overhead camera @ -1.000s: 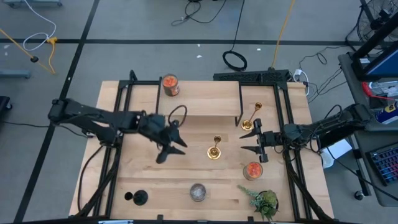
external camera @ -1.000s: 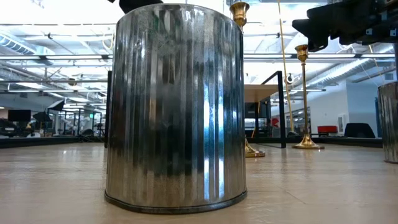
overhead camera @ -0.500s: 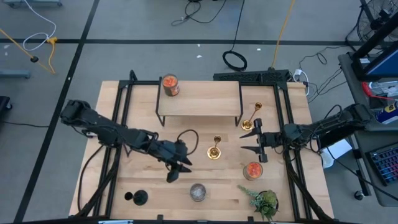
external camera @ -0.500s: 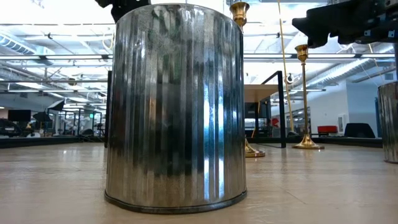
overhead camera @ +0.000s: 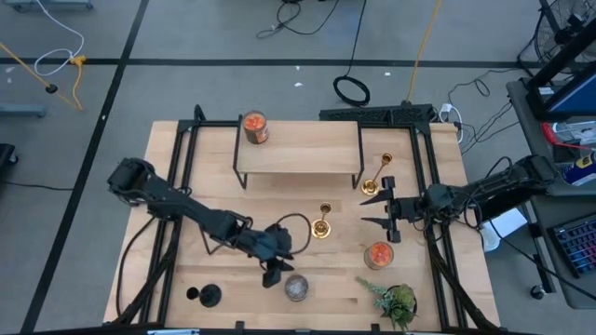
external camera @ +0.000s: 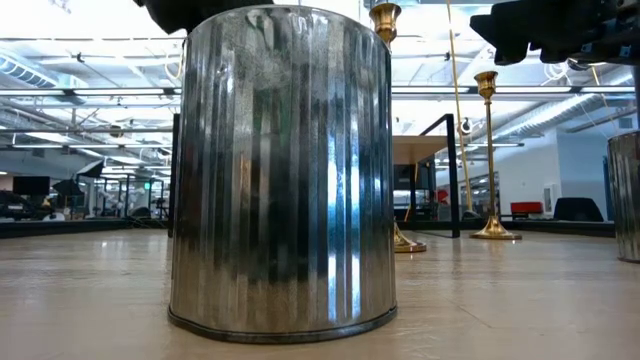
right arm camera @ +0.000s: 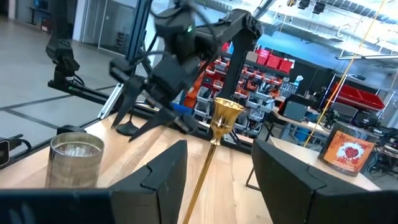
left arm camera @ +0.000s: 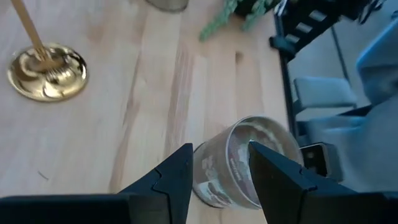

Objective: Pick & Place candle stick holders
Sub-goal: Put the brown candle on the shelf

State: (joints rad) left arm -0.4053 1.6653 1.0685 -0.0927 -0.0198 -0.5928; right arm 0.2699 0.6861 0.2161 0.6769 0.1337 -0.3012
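Note:
One gold candlestick (overhead camera: 321, 223) stands on its round base at the table's middle. A second gold one (overhead camera: 376, 177) stands to the right of the raised shelf. The black candlestick (overhead camera: 206, 296) stands near the front left. My left gripper (overhead camera: 274, 275) is open and empty, just left of the silver-grey jar (overhead camera: 296, 287). In the left wrist view the jar (left arm camera: 239, 163) shows past the parted fingers (left arm camera: 221, 154). My right gripper (overhead camera: 367, 210) is open and empty, right of the middle candlestick, which shows ahead in its wrist view (right arm camera: 219, 121).
A raised wooden shelf (overhead camera: 298, 149) stands at the back with an orange-filled glass jar (overhead camera: 254, 127) on its left end. Another orange jar (overhead camera: 378, 254) and a small plant (overhead camera: 396, 300) are at the front right. In the low view the silver jar (external camera: 280, 170) hides much.
My left gripper has gone toward the table's near edge and to the right, from beside the shelf down to the silver jar, its arm stretching out. My right gripper has kept still. No object has moved.

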